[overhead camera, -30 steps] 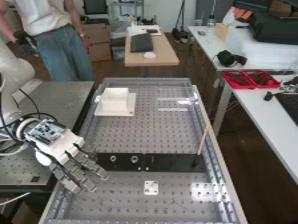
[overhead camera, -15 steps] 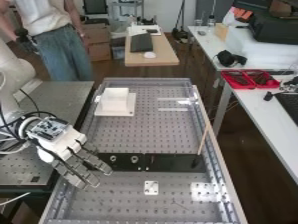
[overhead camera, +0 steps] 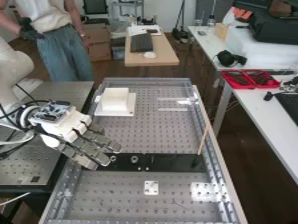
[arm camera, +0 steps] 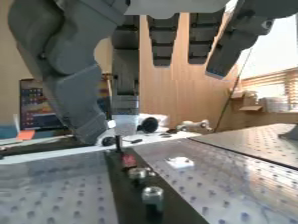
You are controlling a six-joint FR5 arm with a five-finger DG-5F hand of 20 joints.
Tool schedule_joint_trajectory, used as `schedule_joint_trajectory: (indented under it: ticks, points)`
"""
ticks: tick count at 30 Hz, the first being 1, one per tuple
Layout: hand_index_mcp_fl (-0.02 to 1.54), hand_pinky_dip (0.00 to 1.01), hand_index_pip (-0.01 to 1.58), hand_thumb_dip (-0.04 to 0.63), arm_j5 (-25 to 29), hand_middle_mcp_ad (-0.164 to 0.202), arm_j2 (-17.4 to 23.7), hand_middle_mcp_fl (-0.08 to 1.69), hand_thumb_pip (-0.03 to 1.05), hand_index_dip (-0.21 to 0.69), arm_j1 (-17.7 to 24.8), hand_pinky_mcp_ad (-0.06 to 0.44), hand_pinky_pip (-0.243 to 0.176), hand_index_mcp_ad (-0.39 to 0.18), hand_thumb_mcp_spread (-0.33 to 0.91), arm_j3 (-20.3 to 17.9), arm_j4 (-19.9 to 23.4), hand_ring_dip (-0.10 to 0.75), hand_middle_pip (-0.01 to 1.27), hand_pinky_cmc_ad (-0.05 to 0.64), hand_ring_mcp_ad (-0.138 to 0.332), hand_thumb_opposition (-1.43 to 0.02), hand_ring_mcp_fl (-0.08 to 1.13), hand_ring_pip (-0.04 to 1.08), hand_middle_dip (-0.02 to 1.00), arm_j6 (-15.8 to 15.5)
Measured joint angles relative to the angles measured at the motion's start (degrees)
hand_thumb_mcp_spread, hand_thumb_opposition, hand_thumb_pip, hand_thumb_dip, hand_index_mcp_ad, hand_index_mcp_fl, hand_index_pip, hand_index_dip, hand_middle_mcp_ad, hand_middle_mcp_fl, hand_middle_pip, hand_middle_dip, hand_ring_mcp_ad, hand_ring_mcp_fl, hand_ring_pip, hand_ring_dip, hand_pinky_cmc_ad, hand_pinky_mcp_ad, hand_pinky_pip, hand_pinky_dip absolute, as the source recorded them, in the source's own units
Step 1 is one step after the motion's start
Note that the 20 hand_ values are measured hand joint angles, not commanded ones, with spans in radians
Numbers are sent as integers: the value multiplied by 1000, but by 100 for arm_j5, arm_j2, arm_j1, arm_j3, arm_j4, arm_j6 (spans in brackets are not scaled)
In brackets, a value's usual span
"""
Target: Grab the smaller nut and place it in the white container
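Observation:
Over the bench's left edge, the hand slants toward the black bar's left end, its fingertips just short of the larger nut. The bearing stands beside that nut. Fingers cover the bar's left end, so the smaller nut is hidden there. In the wrist view the hand is open, with long straight fingers and nothing held. Below them stand a round metal part and another round metal part; which ones they are, I cannot tell. The white container rests on a white plate toward the bench's far left.
The black bar crosses the perforated bench. A thin stick rises from its right part. A small white plate lies on the near side of the bar. Raised rails edge the bench.
The hand has moved away from the bench's near end and slightly right, and its fingers now point more toward the bar. The larger nut, bearing and white container have stayed put.

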Motion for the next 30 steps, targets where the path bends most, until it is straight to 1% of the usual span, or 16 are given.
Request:
schedule_joint_trajectory:
  ticks: [2, 7, 9, 10, 13, 14, 16, 17, 19, 22, 25, 28, 30]
  points:
    - [421, 560, 1503, 199, -230, 75, 93, 9, 721, -42, 45, 154, -93, -79, 386, 93, -147, 96, 126, 314, 183, -824, 0, 110, 223, 23]
    - [421, 541, 1503, 199, -1036, 73, 269, 5, 721, -42, 132, 155, -93, -79, 386, 425, -627, 103, 126, 314, 180, -824, 0, 101, 236, 174]
    - [421, 545, 1503, 199, -1479, 75, 321, 5, 721, -42, 150, 155, -89, -79, 386, 605, -864, 103, 126, 316, 180, -824, 0, 99, 239, 249]
    - [421, 527, 1503, 199, -1576, 75, 330, 5, 721, -42, 152, 154, -89, -79, 386, 645, -915, 103, 126, 312, 180, -824, 2, 99, 239, 265]
    - [421, 525, 1503, 199, -2334, 75, 383, 5, 721, -42, 167, 154, -89, -79, 386, 946, -1311, 117, 126, 312, 183, -824, 2, 94, 239, 332]
    - [419, 527, 1503, 199, -2437, 73, 389, 5, 721, -42, 169, 154, -89, -79, 386, 985, -1361, 113, 126, 312, 180, -824, 2, 94, 239, 336]
    - [419, 511, 1503, 199, -2932, 73, 410, 5, 723, -42, 185, 157, -89, -79, 386, 1152, -1582, 119, 122, 312, 180, -824, 2, 87, 239, 341]
    - [419, 496, 1506, 199, -3039, 75, 412, 5, 723, -42, 190, 154, -89, -79, 386, 1184, -1625, 119, 122, 312, 180, -824, 2, 87, 243, 341]
    - [419, 494, 1506, 199, -3477, 73, 415, 5, 723, -38, 217, 154, -89, -79, 386, 1310, -1811, 119, 126, 312, 183, -824, 2, 87, 246, 319]
    - [433, 494, 1503, 199, -3947, 73, 403, 5, 723, -38, 266, 154, -89, -79, 386, 1438, -1990, 119, 126, 312, 183, -824, 2, 87, 246, 295]
    - [433, 494, 1503, 199, -4257, 72, 371, 5, 723, -38, 314, 154, -89, -79, 386, 1509, -2085, 119, 126, 312, 183, -824, 2, 87, 248, 295]
    - [433, 494, 1503, 199, -4424, 73, 333, 5, 721, -38, 345, 154, -89, -79, 386, 1543, -2150, 119, 126, 312, 180, -824, 2, 87, 248, 285]
    - [433, 494, 1503, 199, -4638, 73, 249, 5, 721, -38, 391, 154, -89, -79, 386, 1583, -2260, 119, 126, 316, 180, -824, 2, 87, 248, 236]
